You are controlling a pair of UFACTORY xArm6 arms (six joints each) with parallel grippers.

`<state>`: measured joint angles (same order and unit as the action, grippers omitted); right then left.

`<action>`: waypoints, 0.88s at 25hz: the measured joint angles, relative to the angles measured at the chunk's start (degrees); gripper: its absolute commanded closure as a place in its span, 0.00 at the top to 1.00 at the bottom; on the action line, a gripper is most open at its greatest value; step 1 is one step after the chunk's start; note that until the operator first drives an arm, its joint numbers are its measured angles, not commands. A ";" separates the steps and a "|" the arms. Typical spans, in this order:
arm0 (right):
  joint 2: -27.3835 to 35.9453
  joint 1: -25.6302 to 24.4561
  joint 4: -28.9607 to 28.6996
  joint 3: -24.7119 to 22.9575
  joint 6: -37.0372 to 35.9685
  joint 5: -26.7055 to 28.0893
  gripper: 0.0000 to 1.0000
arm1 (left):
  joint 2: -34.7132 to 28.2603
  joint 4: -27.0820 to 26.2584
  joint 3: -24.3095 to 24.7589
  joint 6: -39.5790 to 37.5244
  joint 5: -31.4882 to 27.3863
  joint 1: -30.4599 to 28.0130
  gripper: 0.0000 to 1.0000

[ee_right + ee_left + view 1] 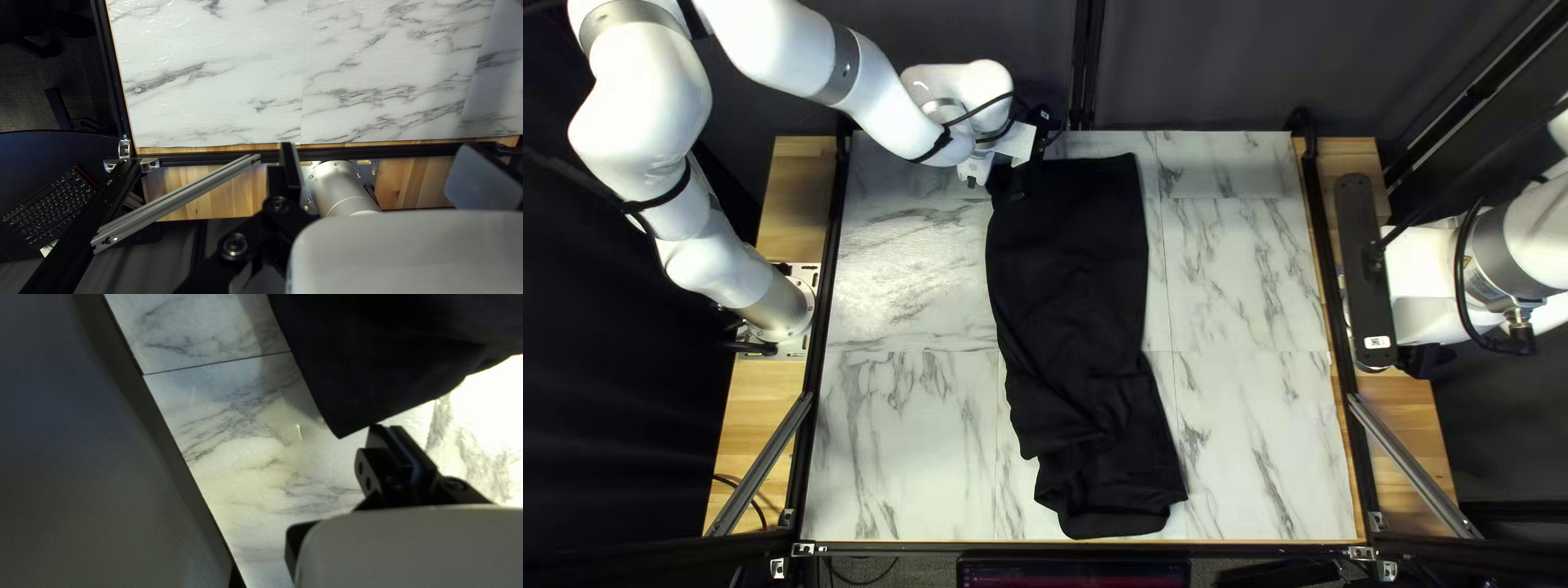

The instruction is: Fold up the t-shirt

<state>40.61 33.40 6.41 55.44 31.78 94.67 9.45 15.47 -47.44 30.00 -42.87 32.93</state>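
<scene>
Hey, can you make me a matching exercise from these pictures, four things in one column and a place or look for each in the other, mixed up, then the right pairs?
Things:
1. T-shirt
2. Left gripper
3. Tabletop
4. Keyboard

Places and looks:
A. White with grey veining
B. On a dark surface off item 3
C. Black, rumpled most toward the near edge of item 3
D. Close to a corner of item 1

Right pairs: 1-C, 2-D, 3-A, 4-B
</scene>
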 measured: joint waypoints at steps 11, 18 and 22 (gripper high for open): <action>0.00 0.00 0.00 0.00 0.00 0.00 1.00 | -0.35 -0.22 -0.31 0.53 -0.53 -1.13 1.00; 0.00 0.00 0.00 0.00 0.00 0.00 1.00 | 1.31 0.14 -2.85 -2.15 -3.52 -0.01 1.00; 0.00 0.00 0.00 0.00 0.00 0.00 1.00 | 2.95 -0.71 -5.62 -8.22 -7.24 1.54 1.00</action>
<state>40.61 33.40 6.41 55.44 31.78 94.67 12.40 14.77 -53.06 21.78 -50.11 34.48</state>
